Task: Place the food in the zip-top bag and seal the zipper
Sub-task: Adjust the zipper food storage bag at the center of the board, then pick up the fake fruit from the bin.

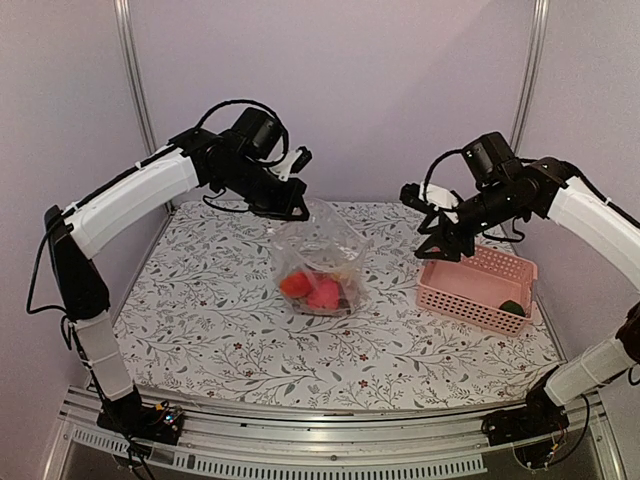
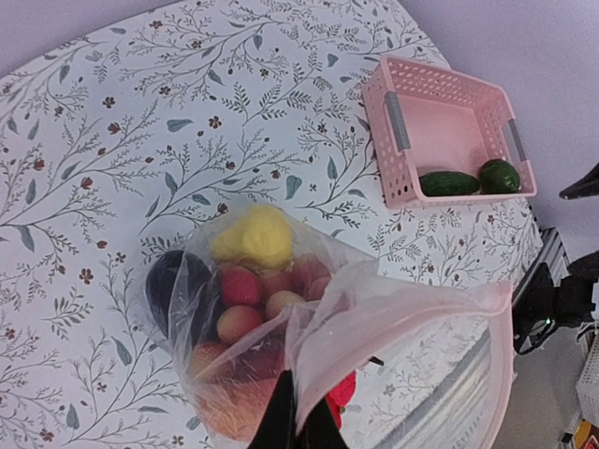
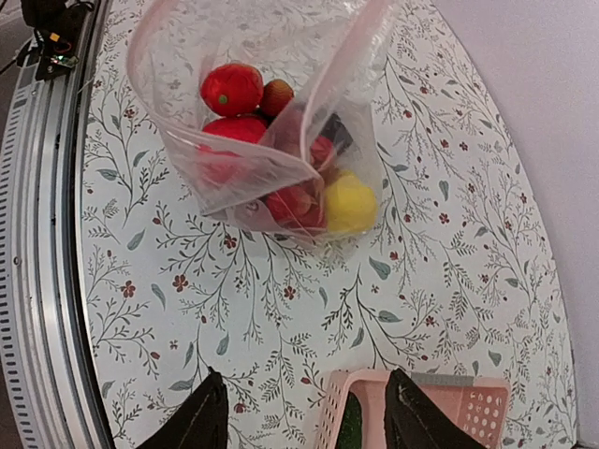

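Floral-patterned worktop (image 1: 200, 320) spreads under both my arms, with pale walls behind. My left hand (image 1: 294, 208) is clenched on the rim of the zip-top bag (image 1: 318, 250), lifting its mouth up and open. The pinkish zipper (image 2: 506, 355) along that edge is unsealed. Inside the bag, which sits near the middle of the worktop, lie a yellow lemon (image 2: 255, 236), a dark eggplant (image 2: 176, 285) and several red pieces (image 3: 231, 89). My right hand (image 1: 440, 240) hangs above the pink basket (image 1: 478, 300), fingers spread, grasping nothing. In the basket lie a green cucumber (image 2: 449, 183) and, touching it, another dark green piece (image 2: 500, 175), possibly an avocado.
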Controlling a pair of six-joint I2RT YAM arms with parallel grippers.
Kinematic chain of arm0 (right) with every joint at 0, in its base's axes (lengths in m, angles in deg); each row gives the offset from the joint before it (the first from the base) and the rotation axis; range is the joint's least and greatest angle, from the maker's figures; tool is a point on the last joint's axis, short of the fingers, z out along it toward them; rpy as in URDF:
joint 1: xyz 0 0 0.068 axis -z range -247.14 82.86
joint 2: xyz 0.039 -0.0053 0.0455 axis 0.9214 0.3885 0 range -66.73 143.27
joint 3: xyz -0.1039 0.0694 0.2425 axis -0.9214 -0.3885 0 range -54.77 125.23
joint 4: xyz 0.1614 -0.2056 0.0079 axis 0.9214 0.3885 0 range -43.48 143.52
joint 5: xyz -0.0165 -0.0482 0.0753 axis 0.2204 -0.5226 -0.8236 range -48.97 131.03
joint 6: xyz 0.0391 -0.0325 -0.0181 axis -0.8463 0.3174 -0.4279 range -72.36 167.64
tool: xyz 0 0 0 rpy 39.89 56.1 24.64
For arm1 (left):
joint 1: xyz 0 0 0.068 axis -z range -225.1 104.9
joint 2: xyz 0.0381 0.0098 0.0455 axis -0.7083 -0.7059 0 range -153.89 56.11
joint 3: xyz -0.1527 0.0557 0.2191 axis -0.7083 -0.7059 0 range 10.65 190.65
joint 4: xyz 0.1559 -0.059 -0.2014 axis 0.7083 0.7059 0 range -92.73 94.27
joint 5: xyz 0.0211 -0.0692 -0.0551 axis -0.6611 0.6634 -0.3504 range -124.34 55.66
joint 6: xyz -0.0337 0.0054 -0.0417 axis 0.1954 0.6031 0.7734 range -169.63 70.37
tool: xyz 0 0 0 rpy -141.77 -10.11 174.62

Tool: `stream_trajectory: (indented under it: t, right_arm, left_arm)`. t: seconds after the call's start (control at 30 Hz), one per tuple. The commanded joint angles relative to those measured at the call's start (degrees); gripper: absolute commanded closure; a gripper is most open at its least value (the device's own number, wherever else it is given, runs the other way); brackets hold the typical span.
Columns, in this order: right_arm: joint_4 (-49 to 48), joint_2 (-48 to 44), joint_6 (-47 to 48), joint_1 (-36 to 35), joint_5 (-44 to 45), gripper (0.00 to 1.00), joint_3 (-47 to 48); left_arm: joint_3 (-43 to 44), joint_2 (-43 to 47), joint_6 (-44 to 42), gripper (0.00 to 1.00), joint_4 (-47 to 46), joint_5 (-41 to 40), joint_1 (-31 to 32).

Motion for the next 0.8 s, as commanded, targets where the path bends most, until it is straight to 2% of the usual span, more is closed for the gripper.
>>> stream_trajectory:
  t: [0.0,0.27,0.47,0.6,0.77]
  right_arm:
    - [-1.2,-2.7,-3.1,10.1,0.3,0.44,-6.9]
    - [-1.9,-2.5,-7.1,28.7,7.1,0.45,-17.1]
    - [0.3,-1.1,-7.3,35.4,13.8,0.43,-20.3]
    - [1.2,0.0,-7.2,40.2,14.4,0.42,-20.8]
    - [2.0,2.1,-7.4,41.0,13.3,0.36,-21.8]
  left_arm:
    - [0.2,-1.0,0.3,1.0,-1.7,1.1,-0.7]
    - [-0.1,-0.8,-0.1,1.0,-1.0,1.1,-0.7]
    - [-1.5,0.0,0.0,1.0,-1.0,0.4,-0.7]
    - [-1.8,0.1,-0.2,1.0,-0.9,0.5,-0.7]
    - [-2.1,-0.3,-0.4,1.0,-0.8,1.0,-0.7]
